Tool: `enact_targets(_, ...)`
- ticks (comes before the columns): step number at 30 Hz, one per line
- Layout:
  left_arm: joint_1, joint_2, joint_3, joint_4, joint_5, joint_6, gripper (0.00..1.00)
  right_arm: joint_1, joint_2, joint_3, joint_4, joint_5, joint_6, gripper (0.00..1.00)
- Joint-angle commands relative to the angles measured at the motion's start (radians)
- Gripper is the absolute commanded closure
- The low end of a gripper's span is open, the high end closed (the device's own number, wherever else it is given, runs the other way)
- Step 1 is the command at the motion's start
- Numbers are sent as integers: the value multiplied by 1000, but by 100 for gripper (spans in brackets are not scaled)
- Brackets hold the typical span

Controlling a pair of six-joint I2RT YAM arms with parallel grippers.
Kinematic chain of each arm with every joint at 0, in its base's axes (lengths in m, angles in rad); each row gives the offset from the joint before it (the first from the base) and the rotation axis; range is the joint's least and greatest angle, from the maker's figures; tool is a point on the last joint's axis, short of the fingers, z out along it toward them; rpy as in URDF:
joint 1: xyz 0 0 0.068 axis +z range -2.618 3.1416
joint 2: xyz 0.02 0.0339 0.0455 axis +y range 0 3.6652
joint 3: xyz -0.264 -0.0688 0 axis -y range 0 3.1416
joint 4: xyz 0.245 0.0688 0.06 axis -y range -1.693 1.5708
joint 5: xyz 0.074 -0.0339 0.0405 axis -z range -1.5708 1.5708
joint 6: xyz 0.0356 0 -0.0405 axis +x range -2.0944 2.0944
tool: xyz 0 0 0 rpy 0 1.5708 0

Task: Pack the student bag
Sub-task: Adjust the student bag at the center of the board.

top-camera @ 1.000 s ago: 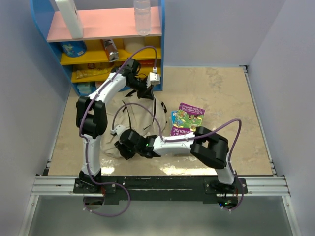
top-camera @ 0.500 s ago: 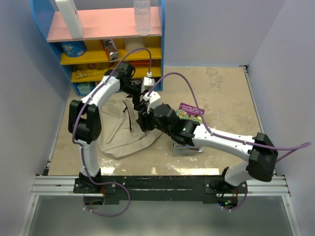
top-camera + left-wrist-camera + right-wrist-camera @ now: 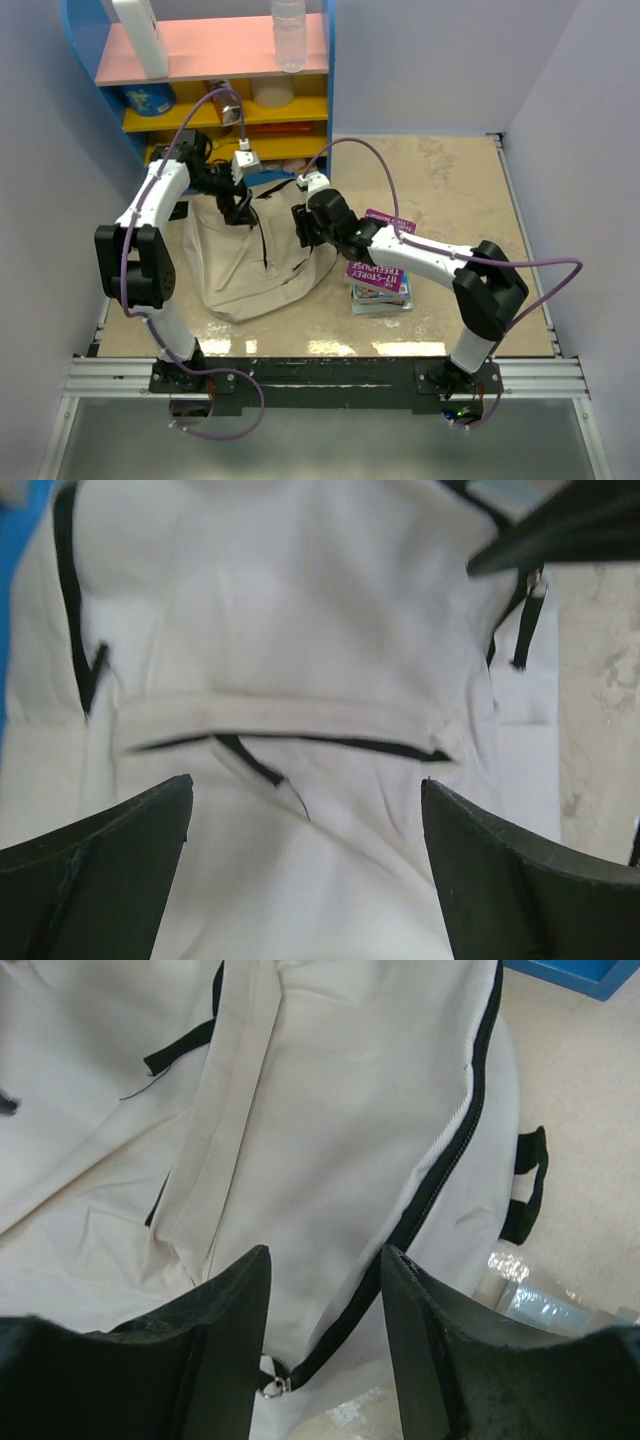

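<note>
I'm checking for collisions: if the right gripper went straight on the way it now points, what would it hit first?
Probably the cream fabric backpack: the open right gripper points at its cloth, with the black zipper crossing between the fingers. How far off it is, I cannot tell.

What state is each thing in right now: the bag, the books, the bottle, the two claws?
student bag: lying slumped on the table, zipper looks shut where visible.
books: closed, stacked beside the bag.
bottle: upright on the top shelf.
left end effector: open, empty, above the bag.
right end effector: open, empty, zipper pull close by.
</note>
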Motion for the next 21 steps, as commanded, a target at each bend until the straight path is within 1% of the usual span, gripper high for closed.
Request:
enact_targets(1,77,-76,-66,-199,-89,107,0,-22,33,91,11,-33,-31,50)
enact_targets(3,101,-99,-115,-241,-126,153,0,-27,48,98,17,-38,-32,53)
enact_targets(4,113,-125,-175,-241,-146,160,0,-27,56,98,19,-41,-37,53)
enact_targets(6,119,-152,-238,-209,-214,164,0,-28,56,94,19,-36,-45,55)
enact_targets(8,130,-185,-313,-157,-247,158,2,-27,4,57,46,-26,-58,54)
enact_targets(10,144,-212,-367,-117,-280,136,2,-31,-30,29,95,2,-65,49)
enact_targets(13,144,-229,-412,-27,-313,69,3,-45,-13,66,46,27,-74,48)
enact_targets(14,144,-229,-416,9,-321,56,6,-47,-1,80,45,27,-75,48)
enact_targets(16,144,-235,-429,36,-329,23,8,-51,8,84,57,16,-75,48)
enact_targets(17,144,-240,-433,64,-332,13,11,-51,16,94,55,13,-75,48)
enact_targets(21,144,-251,-442,92,-355,-25,15,-54,62,115,42,11,-74,49)
